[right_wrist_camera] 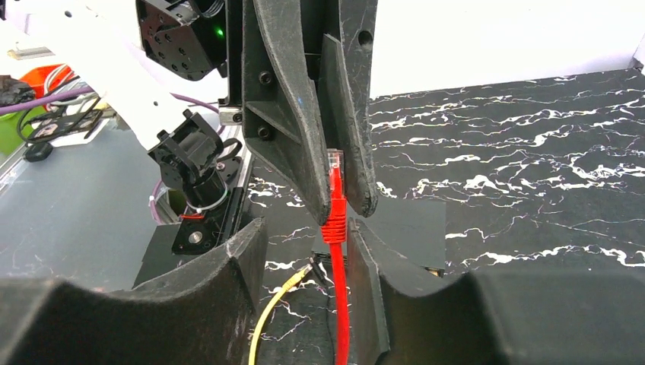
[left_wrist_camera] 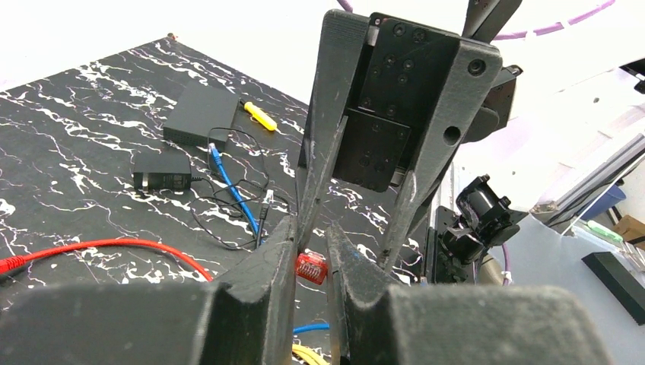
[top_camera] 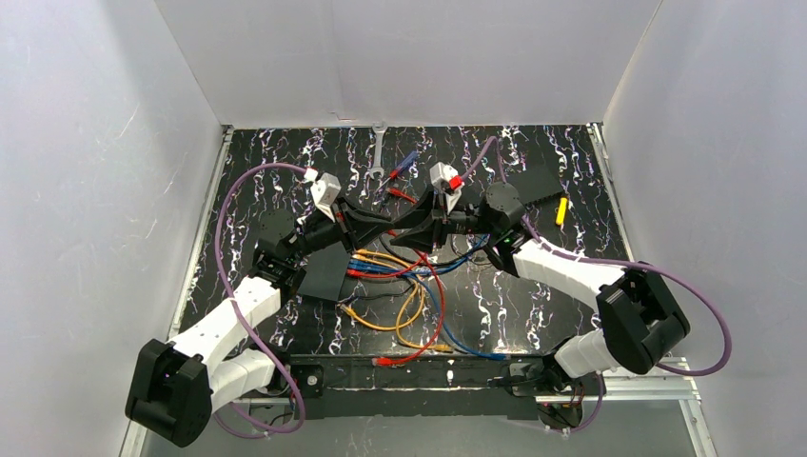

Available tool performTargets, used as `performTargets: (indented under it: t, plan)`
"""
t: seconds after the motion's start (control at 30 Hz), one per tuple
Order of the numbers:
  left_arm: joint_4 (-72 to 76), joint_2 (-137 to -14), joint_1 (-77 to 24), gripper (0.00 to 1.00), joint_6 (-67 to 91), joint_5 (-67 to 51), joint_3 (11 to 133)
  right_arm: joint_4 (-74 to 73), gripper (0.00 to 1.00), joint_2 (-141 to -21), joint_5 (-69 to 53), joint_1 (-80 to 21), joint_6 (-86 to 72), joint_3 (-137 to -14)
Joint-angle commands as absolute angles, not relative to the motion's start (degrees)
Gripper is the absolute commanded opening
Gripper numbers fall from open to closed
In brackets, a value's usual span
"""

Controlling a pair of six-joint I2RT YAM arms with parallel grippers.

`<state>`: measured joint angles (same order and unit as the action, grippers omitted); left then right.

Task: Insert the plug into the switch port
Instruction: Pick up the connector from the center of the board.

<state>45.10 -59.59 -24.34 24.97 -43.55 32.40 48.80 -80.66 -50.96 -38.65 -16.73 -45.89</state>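
Observation:
My left gripper (left_wrist_camera: 312,236) is shut on the red plug (left_wrist_camera: 310,268), whose clear tip shows between its fingers in the right wrist view (right_wrist_camera: 335,163). The red cable (right_wrist_camera: 338,304) hangs down from it. My right gripper (right_wrist_camera: 308,232) is open; its fingers (left_wrist_camera: 323,144) straddle the left gripper's tips, and the cable lies against its right finger. Both grippers meet over mid-table, left (top_camera: 385,228) and right (top_camera: 407,231). The switch (right_wrist_camera: 411,224), a flat black box, lies on the table in front of them, under the left arm (top_camera: 325,274).
Red, blue, yellow and orange cables (top_camera: 409,295) tangle in front of the grippers. Another black box (left_wrist_camera: 201,114) with a yellow tool (left_wrist_camera: 258,115) and a small black block (left_wrist_camera: 161,173) lie at the far right. A wrench (top_camera: 378,152) and screwdrivers (top_camera: 400,169) lie at the back.

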Motion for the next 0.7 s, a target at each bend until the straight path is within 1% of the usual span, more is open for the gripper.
performTargets:
  t: [0.0,0.07,0.23,0.47,0.67]
  plan:
    - [47.72,-59.45,-24.17,0.0,26.15,-44.7,32.69,53.48,0.47,-81.45,-51.35,-39.22,-17.83,-45.52]
    - [47.72,-59.6,-24.18,0.0,26.47,-44.65,32.78,53.6,0.43,-81.56,-51.27,-39.32,-17.76,-45.53]
    - [47.81,-59.93,-24.2,0.0,27.15,-45.14,33.04,53.08,0.42,-82.12,-50.44,-39.52,-17.21,-45.48]
    - [48.23,-59.94,-24.18,0.0,27.81,-45.52,32.99,53.12,0.38,-82.71,-50.49,-39.63,-17.2,-45.68]
    - [48.51,-60.48,-24.2,0.0,28.43,-45.96,32.96,53.66,0.28,-82.55,-50.81,-39.64,-17.55,-45.61]
